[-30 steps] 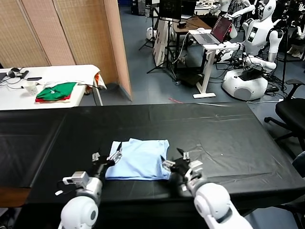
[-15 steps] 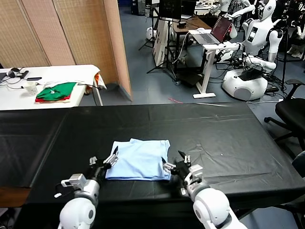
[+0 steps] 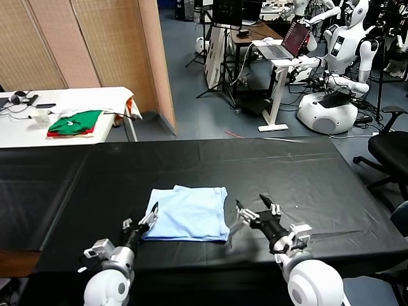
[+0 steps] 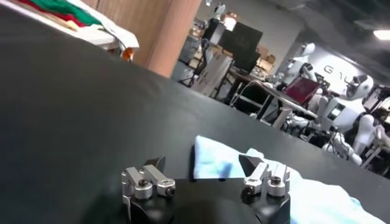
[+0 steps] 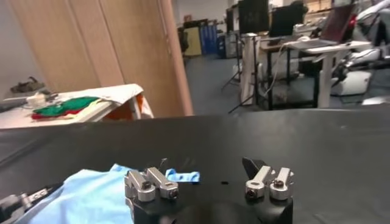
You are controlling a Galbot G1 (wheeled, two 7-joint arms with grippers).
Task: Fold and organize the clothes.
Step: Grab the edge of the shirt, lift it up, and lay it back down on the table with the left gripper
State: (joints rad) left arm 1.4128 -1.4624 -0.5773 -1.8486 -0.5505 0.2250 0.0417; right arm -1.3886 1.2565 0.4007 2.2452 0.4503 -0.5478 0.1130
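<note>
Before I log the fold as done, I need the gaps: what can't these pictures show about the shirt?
- Shirt lettering: none shows on the visible side.
- Its layers underneath: hidden by the top fold.
- Left wrist view: far part cut off by the frame edge, near edge hidden by the left pincer.
- Right wrist view: only part shows, left of the gripper and between its fingers.

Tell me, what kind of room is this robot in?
Probably a robot lab or workshop. White humanoid robots stand at the back by a desk with an open laptop, and the robot works at a big black table where a folded light-blue shirt lies.
</note>
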